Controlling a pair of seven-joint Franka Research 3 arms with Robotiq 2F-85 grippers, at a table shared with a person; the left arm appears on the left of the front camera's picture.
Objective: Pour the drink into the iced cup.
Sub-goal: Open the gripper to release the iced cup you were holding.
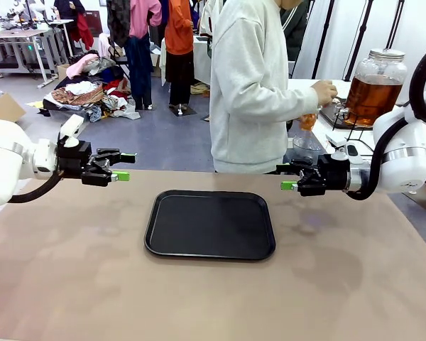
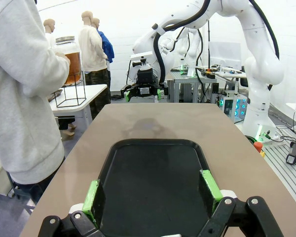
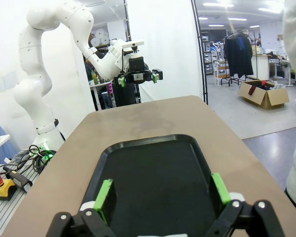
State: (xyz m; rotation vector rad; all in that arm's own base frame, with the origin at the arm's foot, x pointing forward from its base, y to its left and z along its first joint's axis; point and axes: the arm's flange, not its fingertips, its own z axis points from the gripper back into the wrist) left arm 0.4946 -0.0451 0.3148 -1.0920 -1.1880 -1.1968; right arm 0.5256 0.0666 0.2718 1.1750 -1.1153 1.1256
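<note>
Black plastic tray point(image 1: 210, 224) is lying bare at the middle of the tan table point(image 1: 71, 284), presumably waiting to receive the cup; the left gripper point(image 1: 121, 166) is hovering above the table's left side with its green-padded jaws standing wide apart and holding nothing; the right gripper point(image 1: 290, 177) is mirroring it on the right, likewise spread wide and empty, the two facing each other across the tray as though parked clear of the person's working space; the person in the grey sweatshirt point(image 1: 252, 92) is standing at the far edge, turned toward a side table, one hand point(image 1: 324, 91) reaching at the tap of a glass dispenser jar point(image 1: 375, 85) that is holding the drink point(image 1: 373, 99), amber-brown; a cup-like thing under the hand is too small to tell; by my judgement, pouring is not yet under way
</note>
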